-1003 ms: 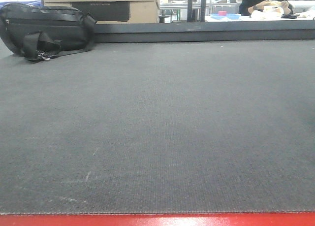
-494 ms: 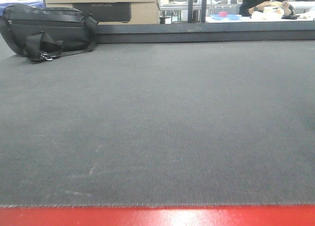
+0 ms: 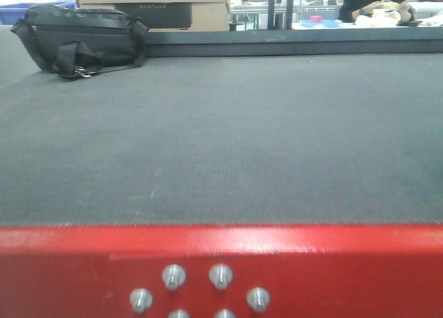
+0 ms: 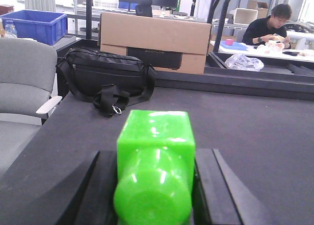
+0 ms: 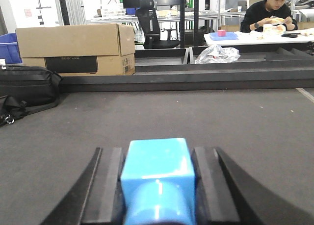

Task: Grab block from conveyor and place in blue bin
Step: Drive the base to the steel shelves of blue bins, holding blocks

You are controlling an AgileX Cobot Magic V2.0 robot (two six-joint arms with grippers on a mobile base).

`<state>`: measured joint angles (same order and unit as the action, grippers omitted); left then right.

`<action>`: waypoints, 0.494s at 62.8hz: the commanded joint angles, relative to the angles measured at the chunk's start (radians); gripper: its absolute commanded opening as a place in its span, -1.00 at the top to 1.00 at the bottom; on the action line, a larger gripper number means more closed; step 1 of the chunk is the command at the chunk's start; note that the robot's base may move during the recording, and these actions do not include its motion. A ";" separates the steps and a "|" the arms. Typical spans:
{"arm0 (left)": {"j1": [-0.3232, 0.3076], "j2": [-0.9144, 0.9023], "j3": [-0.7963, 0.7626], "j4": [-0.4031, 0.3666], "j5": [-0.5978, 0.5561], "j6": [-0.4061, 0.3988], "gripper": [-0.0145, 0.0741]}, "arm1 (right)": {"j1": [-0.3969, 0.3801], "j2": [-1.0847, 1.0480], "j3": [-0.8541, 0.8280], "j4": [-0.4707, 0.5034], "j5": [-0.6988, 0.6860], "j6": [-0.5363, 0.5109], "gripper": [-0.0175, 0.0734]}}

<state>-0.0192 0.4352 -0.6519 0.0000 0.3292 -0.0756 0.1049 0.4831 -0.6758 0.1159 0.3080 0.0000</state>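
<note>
**Grip state.** The left gripper (image 4: 156, 155) is closed narrow on a green block (image 4: 155, 134), which is pinched between the two black fingers. The right gripper (image 5: 157, 156) is likewise clamped on a light blue block (image 5: 157, 161). Whether either block is lifted off the conveyor (image 3: 221, 138) cannot be told. No loose block is seen on the belt behind the near red frame (image 3: 325, 259).

**Risks (judged).**
- The blue bin (image 4: 33, 25) is seen far left, off the belt, beyond a grey chair (image 4: 22, 83) and a black bag (image 4: 105, 80). A low carry could catch on either one.
- With both arms loaded and one bin as the goal, the arms could cross and collide.
- Each block appears to be held only by its sides, so a fast swing could slip it out.

**Containers.**
- The inside of the blue bin is hidden, so its contents are unknown.
- The cardboard box (image 4: 154, 41) is closed.
- The bag is zipped.
- On the far table a shallow blue tray (image 5: 223, 36) is seen holding a small pink object.
</note>
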 commanded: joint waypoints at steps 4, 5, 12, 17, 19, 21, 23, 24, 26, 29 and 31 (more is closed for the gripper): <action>-0.004 -0.007 0.003 0.000 -0.019 -0.002 0.92 | -0.004 -0.006 -0.003 -0.011 -0.029 0.000 0.97; -0.004 -0.007 0.003 0.000 -0.019 -0.002 0.92 | -0.004 -0.006 -0.003 -0.011 -0.029 0.000 0.97; -0.004 -0.007 0.003 0.000 -0.019 -0.002 0.92 | -0.004 -0.006 -0.003 -0.011 -0.029 0.000 0.97; -0.004 -0.011 0.003 0.000 -0.019 -0.002 0.92 | -0.004 -0.006 -0.003 -0.011 -0.029 0.000 0.97; -0.004 -0.014 0.003 0.000 -0.019 -0.002 0.92 | -0.004 -0.006 -0.003 -0.011 -0.029 0.000 0.97; -0.004 -0.018 0.003 0.000 -0.019 -0.002 0.92 | -0.004 -0.006 -0.003 -0.011 -0.029 0.000 0.97; -0.004 -0.023 0.003 0.000 -0.019 -0.002 0.92 | -0.004 -0.006 -0.003 -0.011 -0.029 0.000 0.97; -0.004 -0.027 0.003 0.000 -0.019 -0.002 0.92 | -0.004 -0.006 -0.003 -0.011 -0.029 0.000 0.97; -0.004 -0.032 0.003 0.000 -0.019 -0.002 0.92 | -0.004 -0.006 -0.003 -0.011 -0.029 0.000 0.97; -0.004 -0.043 0.003 0.000 -0.019 -0.002 0.92 | -0.004 -0.006 -0.003 -0.011 -0.030 0.000 0.97; -0.004 -0.051 0.003 0.000 -0.019 -0.002 0.92 | -0.004 -0.006 -0.003 -0.011 -0.030 0.000 0.97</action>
<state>-0.0192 0.4040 -0.6519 0.0000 0.3292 -0.0756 0.1049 0.4831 -0.6758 0.1159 0.3080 0.0000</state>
